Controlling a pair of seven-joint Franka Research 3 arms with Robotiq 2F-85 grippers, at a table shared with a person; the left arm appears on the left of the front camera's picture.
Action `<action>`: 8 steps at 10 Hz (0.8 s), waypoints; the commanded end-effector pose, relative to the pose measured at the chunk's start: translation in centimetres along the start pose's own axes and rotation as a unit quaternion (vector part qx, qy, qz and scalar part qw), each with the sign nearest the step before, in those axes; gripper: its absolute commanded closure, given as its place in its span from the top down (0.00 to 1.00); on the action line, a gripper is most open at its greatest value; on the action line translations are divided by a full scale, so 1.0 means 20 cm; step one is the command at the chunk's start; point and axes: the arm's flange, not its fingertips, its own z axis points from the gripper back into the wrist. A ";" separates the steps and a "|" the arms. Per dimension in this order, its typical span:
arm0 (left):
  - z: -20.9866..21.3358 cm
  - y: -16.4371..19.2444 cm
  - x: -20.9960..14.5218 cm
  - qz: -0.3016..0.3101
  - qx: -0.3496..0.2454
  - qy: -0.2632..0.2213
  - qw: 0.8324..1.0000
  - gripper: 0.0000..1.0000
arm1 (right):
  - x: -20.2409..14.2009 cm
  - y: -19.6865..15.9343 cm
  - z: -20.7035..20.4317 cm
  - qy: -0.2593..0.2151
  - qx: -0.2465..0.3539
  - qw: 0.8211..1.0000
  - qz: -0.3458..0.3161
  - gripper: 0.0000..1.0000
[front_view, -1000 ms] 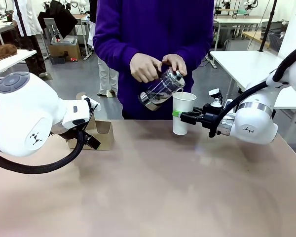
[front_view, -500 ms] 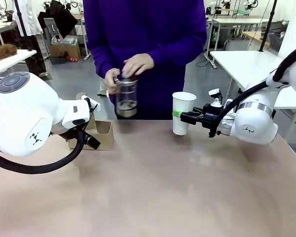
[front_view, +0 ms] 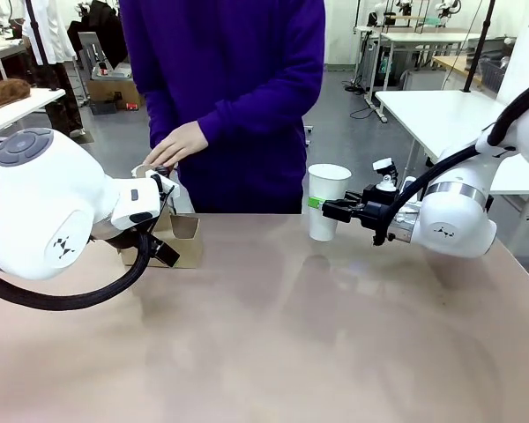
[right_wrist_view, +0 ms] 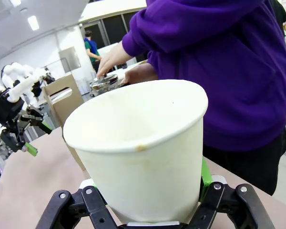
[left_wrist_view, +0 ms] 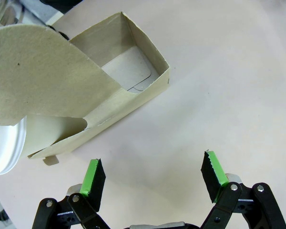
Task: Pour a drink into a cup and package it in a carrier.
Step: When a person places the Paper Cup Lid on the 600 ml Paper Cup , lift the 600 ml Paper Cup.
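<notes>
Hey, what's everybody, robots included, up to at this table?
The right gripper is clamped on a tall white paper cup, upright near the far edge of the table. The left gripper hangs open beside a brown cardboard carrier. A person in a purple sweater has a hand on a metal-topped jug by the carrier.

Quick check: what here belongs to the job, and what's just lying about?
Job: cup in the right gripper; carrier by the open left gripper; jug under the person's hand.
Lying about: brown thing on a far table; white table behind.
</notes>
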 end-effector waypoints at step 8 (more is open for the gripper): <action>0.00 0.00 0.00 0.001 -0.001 -0.001 1.000 1.00 | 0.02 0.01 -0.01 -0.003 0.002 1.000 0.001 0.80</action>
